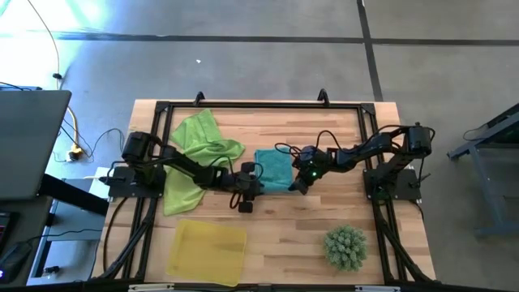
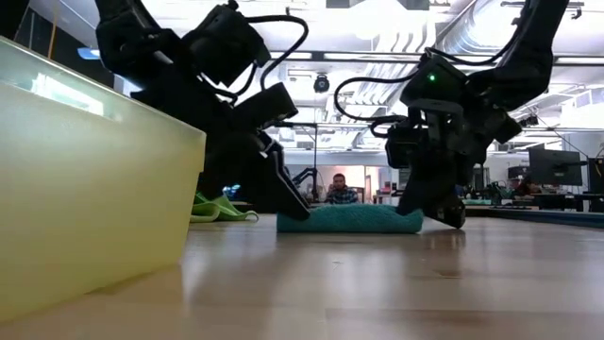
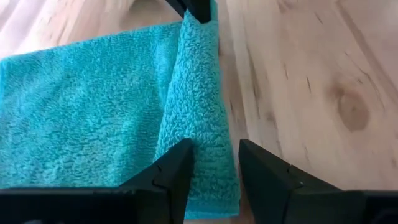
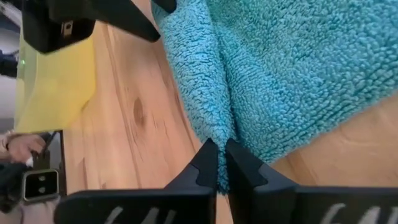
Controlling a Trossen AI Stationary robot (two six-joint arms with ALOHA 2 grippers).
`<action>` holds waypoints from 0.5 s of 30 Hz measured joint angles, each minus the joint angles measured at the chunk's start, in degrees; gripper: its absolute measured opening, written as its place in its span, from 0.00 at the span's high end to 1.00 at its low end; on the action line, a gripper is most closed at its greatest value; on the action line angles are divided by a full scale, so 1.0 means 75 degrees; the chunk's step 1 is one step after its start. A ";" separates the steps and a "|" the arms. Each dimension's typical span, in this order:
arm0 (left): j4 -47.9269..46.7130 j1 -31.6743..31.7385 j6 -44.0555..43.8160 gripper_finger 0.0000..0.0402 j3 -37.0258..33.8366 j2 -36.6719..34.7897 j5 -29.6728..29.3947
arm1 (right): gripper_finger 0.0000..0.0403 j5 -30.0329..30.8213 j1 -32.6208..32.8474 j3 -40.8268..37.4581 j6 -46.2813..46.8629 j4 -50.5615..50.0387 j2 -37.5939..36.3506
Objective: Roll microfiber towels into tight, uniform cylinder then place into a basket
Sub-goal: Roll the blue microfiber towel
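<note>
Wooden table (image 1: 276, 235) under bright hall lights, first fold of a teal roll in hand.

Teal towel (image 1: 274, 169) lying mid-table with its near edge turned over into a low ridge; right pincer (image 4: 219, 163) pinched shut on one end of that ridge, left pincer (image 3: 216, 163) parted at the other end, one finger (image 3: 177, 168) on the flat cloth, the other on bare wood (no grip there). Next, likely: close on the fold and turn both ends together, evenly, or the cylinder skews. Green towel (image 1: 199, 154) heaped nearby behind the left arm, yellow basket (image 1: 207, 251) well apart at the table's front, spiky green plant (image 1: 345, 247) off to the right; nothing blocking the way.
</note>
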 joint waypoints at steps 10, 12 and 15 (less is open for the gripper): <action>-0.0449 0.0107 -0.1139 0.73 0.0003 0.0000 0.0066 | 0.76 -0.0010 -0.0003 0.0453 -0.2337 -0.0961 -0.0524; -0.0516 0.0107 -0.1388 0.73 0.0012 -0.0002 0.0066 | 0.72 -0.0018 -0.0003 0.0711 -0.3087 -0.1797 -0.0789; -0.0538 0.0107 -0.1786 0.73 0.0012 -0.0006 0.0069 | 0.68 0.0066 0.0042 0.1232 -0.4474 -0.3063 -0.1207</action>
